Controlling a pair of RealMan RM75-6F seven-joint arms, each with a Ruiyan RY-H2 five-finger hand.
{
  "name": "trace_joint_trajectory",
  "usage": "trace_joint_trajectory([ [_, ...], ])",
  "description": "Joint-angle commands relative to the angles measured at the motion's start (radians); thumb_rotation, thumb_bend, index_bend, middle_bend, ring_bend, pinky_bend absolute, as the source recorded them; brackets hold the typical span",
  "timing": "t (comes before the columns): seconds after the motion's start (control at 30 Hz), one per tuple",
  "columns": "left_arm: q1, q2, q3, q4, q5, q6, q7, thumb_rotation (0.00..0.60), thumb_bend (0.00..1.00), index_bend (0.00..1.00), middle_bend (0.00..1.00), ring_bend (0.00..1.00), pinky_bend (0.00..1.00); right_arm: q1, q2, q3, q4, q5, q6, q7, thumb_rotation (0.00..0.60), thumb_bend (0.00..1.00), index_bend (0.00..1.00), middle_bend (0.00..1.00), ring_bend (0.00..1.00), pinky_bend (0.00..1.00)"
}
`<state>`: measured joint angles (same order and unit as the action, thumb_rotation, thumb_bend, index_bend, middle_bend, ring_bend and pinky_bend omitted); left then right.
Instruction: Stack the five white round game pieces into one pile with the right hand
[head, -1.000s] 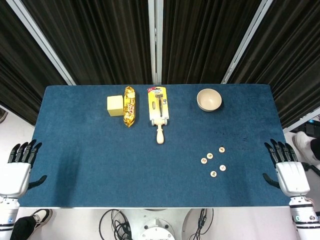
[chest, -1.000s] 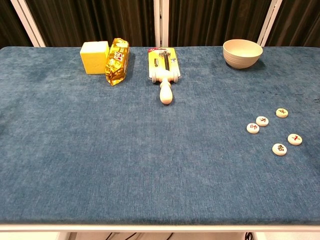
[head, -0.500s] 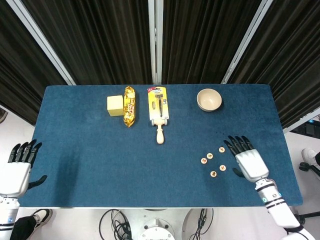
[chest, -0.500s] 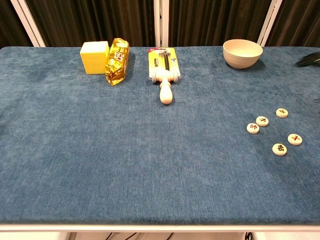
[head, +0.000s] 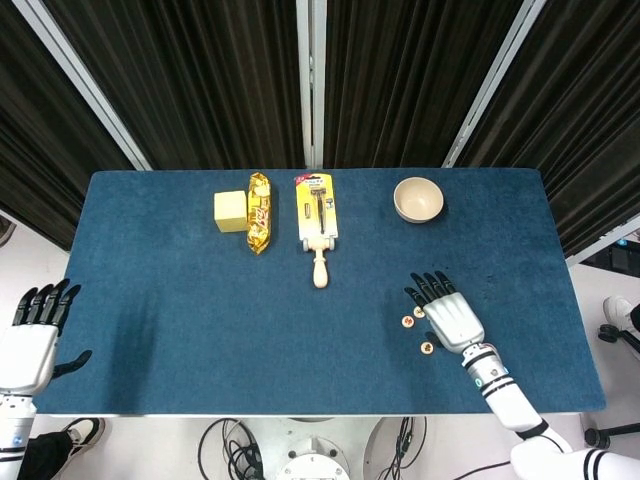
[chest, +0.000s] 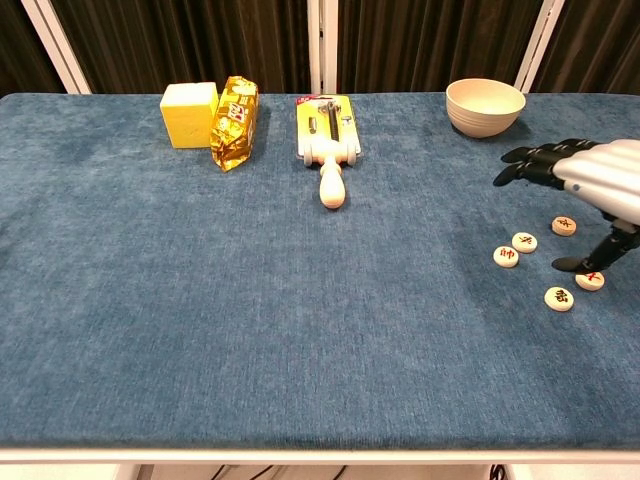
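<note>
Several white round game pieces with red or dark marks lie loose and flat on the blue table at the right. In the chest view they are separate: one (chest: 507, 257), one (chest: 524, 242), one (chest: 564, 226), one (chest: 589, 280) and one (chest: 559, 298). My right hand (chest: 590, 180) hovers over them with fingers spread, holding nothing, its thumb pointing down beside the piece near the right edge. In the head view the right hand (head: 447, 316) covers some pieces; three pieces (head: 407, 321) (head: 427, 347) show at its left. My left hand (head: 30, 335) hangs open off the table's left edge.
A cream bowl (head: 418, 199) stands at the back right. A packaged razor (head: 318, 215) with a cream handle, a gold snack packet (head: 259, 226) and a yellow block (head: 231, 211) line the back. The table's front edge (head: 320, 412) runs just behind my right wrist.
My right hand has swung in from beyond the table's right edge, leftwards, and now hangs over the pieces. The pieces and my left hand have not moved.
</note>
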<state>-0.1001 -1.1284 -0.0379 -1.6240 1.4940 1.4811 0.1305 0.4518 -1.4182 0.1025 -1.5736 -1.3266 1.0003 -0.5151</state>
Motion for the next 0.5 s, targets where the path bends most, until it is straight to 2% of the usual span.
trace_joint_trajectory([
  [0.03, 0.0, 0.0, 0.0, 0.0, 0.0, 0.001, 0.0, 0.6, 0.13, 0.08, 0.0, 0.0, 0.0, 0.009, -0.016, -0.005, 0.013, 0.006, -0.002, -0.004, 0.6, 0.17, 0.18, 0.0, 0.0, 0.0],
  [0.3, -0.001, -0.001, 0.0, 0.002, -0.003, -0.004, -0.003, 0.6, 0.13, 0.08, 0.0, 0.0, 0.0, 0.027, -0.057, -0.017, 0.054, 0.014, -0.004, 0.008, 0.6, 0.17, 0.26, 0.0, 0.0, 0.0],
  [0.5, -0.001, -0.001, 0.0, 0.003, -0.005, -0.006, -0.006, 0.6, 0.13, 0.08, 0.0, 0.0, 0.0, 0.039, -0.077, -0.024, 0.079, 0.029, -0.013, 0.013, 0.6, 0.21, 0.33, 0.0, 0.0, 0.0],
])
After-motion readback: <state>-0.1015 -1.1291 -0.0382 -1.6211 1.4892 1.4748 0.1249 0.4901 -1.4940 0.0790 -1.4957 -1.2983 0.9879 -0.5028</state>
